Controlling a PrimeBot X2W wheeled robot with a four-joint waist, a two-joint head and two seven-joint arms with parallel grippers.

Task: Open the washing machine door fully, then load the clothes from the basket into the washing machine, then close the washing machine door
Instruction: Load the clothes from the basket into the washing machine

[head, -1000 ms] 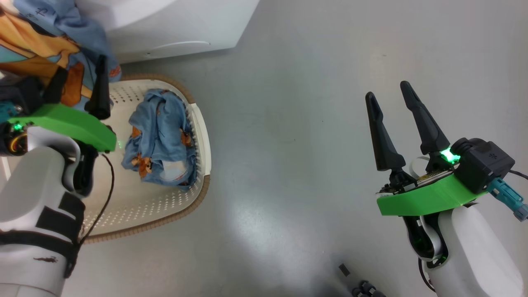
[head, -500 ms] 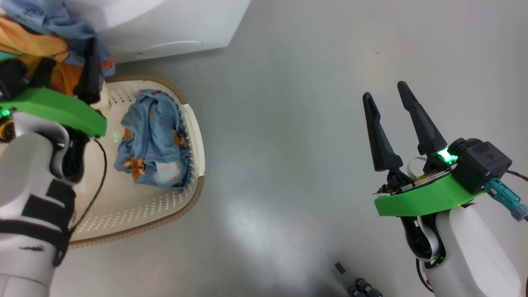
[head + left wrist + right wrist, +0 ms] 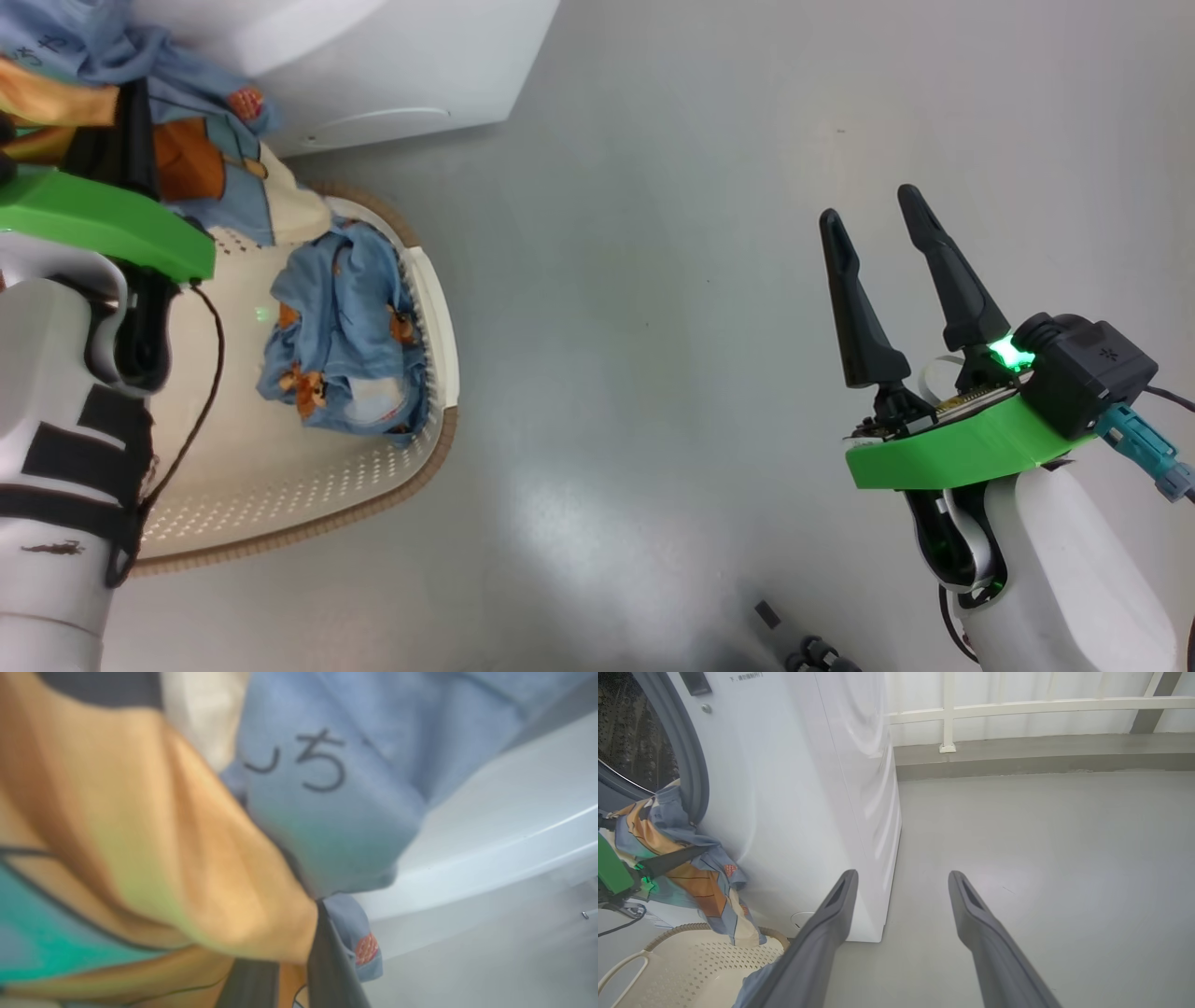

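**Loading stage, head and wrist views.** The left jaws are seen closed on a light blue fabric garment (image 3: 691, 872) printed with orange-brown cartoon figures. It is held up at the lower lip of the grey rubber ring (image 3: 693, 774) of the big white front-loading washing machine (image 3: 798, 788). Its cream tail hangs down over the small cream-white perforated plastic basket (image 3: 308, 509) with a brown rim. A second crumpled blue piece (image 3: 345, 336) is left in the basket, against its right wall. The right jaws are held wide apart and empty above the bare grey floor (image 3: 672, 280), well apart from the work.

**Hazards.** The hanging tail could be caught on the basket rim or the ring lip, and the garment could then be dragged out of the pinch and dropped. A tail left outside the dark perforated steel drum (image 3: 630, 732) would probably be trapped when the door is closed.

**Clearances.** The drum mouth is seen open just above the garment. The basket is set close against the machine's foot, so little room is left there. Open floor is available to the right, up to a white railing (image 3: 1017, 707)
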